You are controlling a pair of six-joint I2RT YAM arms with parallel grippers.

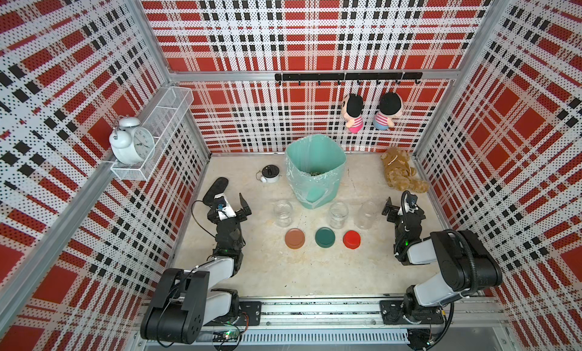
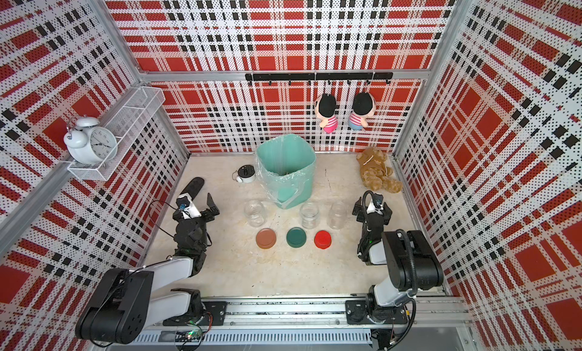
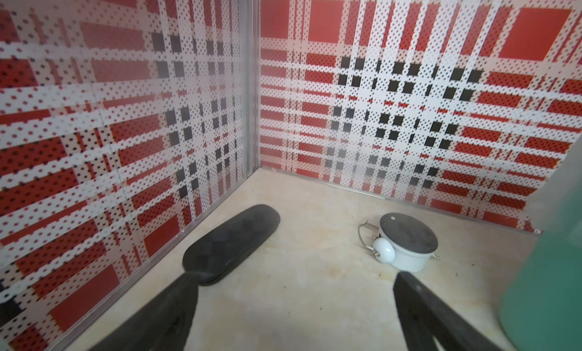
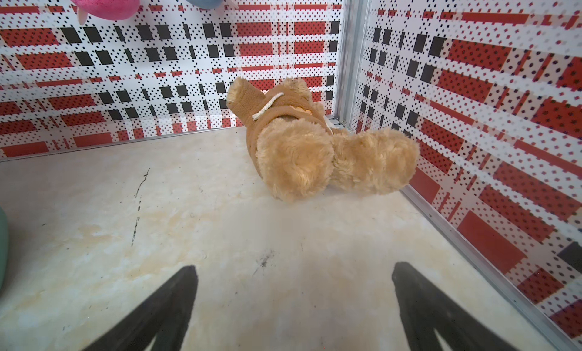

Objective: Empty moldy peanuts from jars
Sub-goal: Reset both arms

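My left gripper (image 3: 293,278) is spread wide and holds nothing. One tip overlaps a flat black oval pad (image 3: 233,242); I cannot tell if they touch. Three clear glass jars (image 1: 283,213) stand lidless in a row between the arms. Tiny pale moldy peanuts (image 1: 315,173), barely resolvable, lie inside the lined teal plastic bin (image 1: 338,176). My right gripper (image 4: 294,269) also gapes wide and empty, one finger hidden in both top views.
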